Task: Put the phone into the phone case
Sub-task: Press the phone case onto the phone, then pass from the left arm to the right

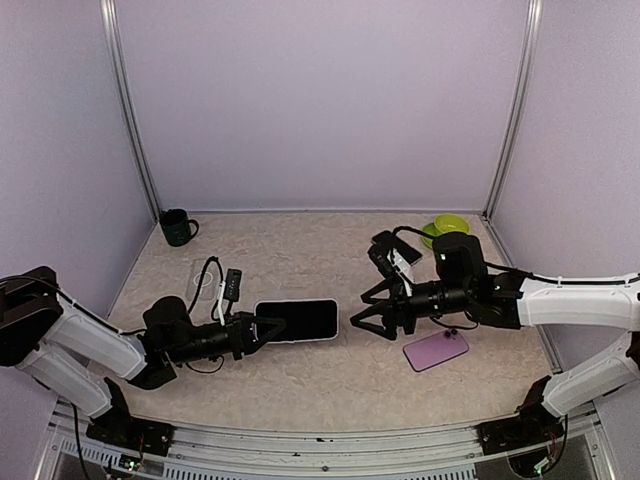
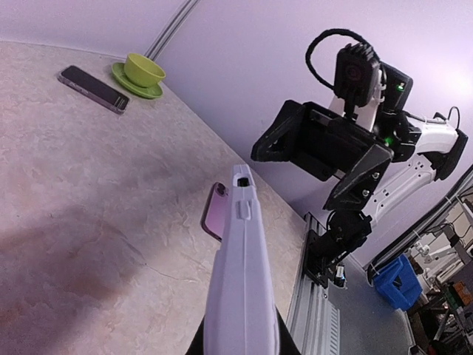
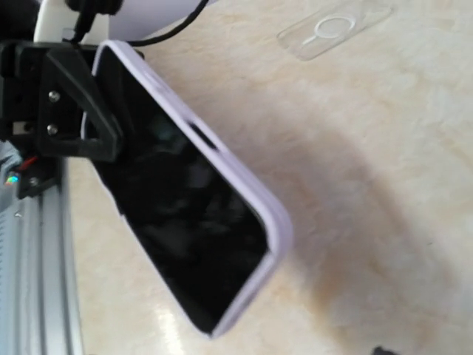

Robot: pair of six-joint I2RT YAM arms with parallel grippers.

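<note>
- My left gripper [image 1: 262, 327] is clamped on one short end of the phone [image 1: 300, 320], whose dark screen faces up.
- A lavender phone case [image 2: 240, 288] wraps the phone's edges.
- My right gripper [image 1: 372, 318] stands wide and holds nothing, just past the phone's far end, not touching it.
- A purple handset [image 1: 436, 350] lies near my right gripper.

**Top external:** fixed high above and behind the arm bases, looking down and forward over the whole table [image 1: 300, 385]; bases at 6 o'clock, rear wall at 12.

**Left wrist:** low and close, sighting along the edge of the phone [image 2: 240, 296], facing 3 o'clock toward the right gripper [image 2: 295, 177] and green cup [image 2: 144, 69].

**Right wrist:** very near, facing 9 o'clock onto the phone's screen.

All three views share the phone.
</note>
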